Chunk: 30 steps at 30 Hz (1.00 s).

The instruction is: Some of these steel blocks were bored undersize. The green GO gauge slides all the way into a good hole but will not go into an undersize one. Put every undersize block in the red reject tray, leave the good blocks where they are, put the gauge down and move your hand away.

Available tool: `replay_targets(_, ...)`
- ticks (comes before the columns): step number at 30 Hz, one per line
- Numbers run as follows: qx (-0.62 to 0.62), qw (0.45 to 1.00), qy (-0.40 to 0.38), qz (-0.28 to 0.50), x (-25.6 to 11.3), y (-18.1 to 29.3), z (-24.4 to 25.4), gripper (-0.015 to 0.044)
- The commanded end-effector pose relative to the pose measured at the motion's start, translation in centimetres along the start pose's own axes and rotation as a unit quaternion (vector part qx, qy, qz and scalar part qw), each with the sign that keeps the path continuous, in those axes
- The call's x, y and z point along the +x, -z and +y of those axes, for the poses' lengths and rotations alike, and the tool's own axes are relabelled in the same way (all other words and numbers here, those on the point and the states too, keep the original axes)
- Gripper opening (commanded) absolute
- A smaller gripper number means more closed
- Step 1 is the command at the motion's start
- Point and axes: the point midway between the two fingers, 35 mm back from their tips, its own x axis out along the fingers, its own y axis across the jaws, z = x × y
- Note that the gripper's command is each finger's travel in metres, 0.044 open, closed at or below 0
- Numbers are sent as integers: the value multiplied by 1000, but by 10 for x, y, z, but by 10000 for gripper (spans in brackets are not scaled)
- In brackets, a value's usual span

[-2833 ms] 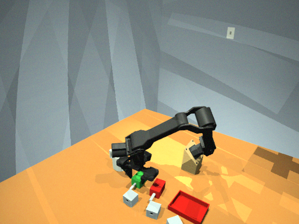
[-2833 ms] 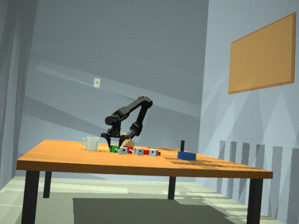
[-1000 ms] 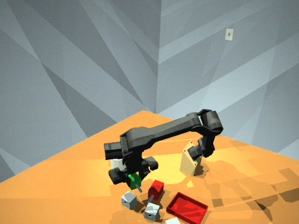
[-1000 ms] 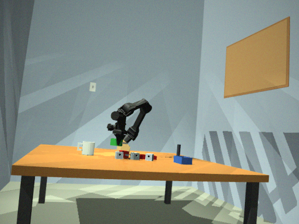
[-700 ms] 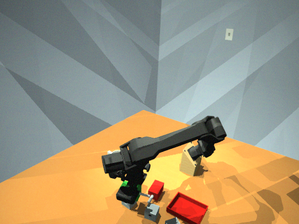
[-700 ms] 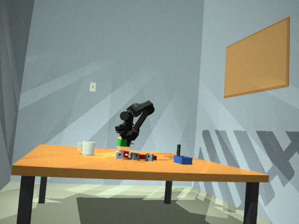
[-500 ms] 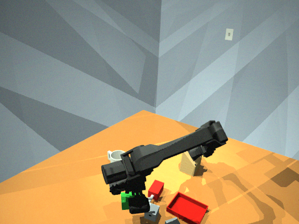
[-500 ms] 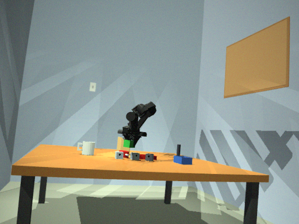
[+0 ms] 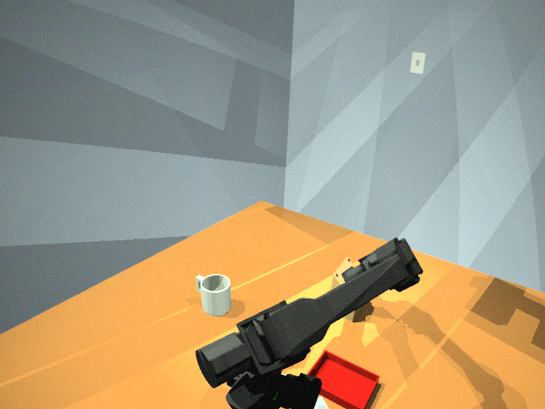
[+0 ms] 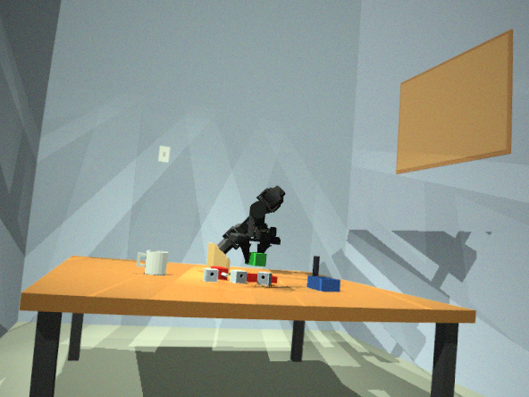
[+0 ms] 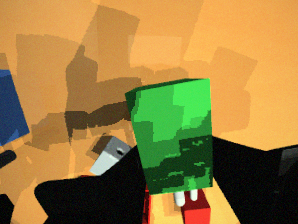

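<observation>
Near the left edge of the desk (image 9: 115, 368) (image 10: 246, 310), as the exterior view has it, we see the mug (image 9: 216, 297) (image 10: 156, 263), with the wooden stand (image 9: 342, 273) (image 10: 217, 258) to its right. The left block (image 10: 210, 274) and middle block (image 10: 238, 276) sit toward the front edge, and a red piece (image 10: 219, 272) shows behind them. Above the row, our jaws (image 9: 276, 391) (image 10: 256, 255) are clamped on the green gauge (image 9: 275, 396) (image 10: 257, 259) (image 11: 172, 135) — it is up off the desk and in no hole. The tray (image 9: 347, 381) (image 10: 253, 277) is behind the row; the part we can see holds no block. The right block (image 9: 321, 404) (image 10: 264, 279) (image 11: 107, 159) ends the row, holes facing the front edge, and the blue base (image 10: 323, 283) (image 11: 11, 110) lies nearer the right corner.

We judge we are at the gauging step, with sorting still ahead. Next we should bring the pin level and square with one hole, then push gently — a skewed pin could shove a good block or fake an undersize result.
</observation>
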Motion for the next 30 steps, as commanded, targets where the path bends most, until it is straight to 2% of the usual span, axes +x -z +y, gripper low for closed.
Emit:
replay_targets(1,-10,1000,1,-5,-5,0,-3,0)
replay_targets(30,-12,1000,-1,-6,53,-8,-1,0)
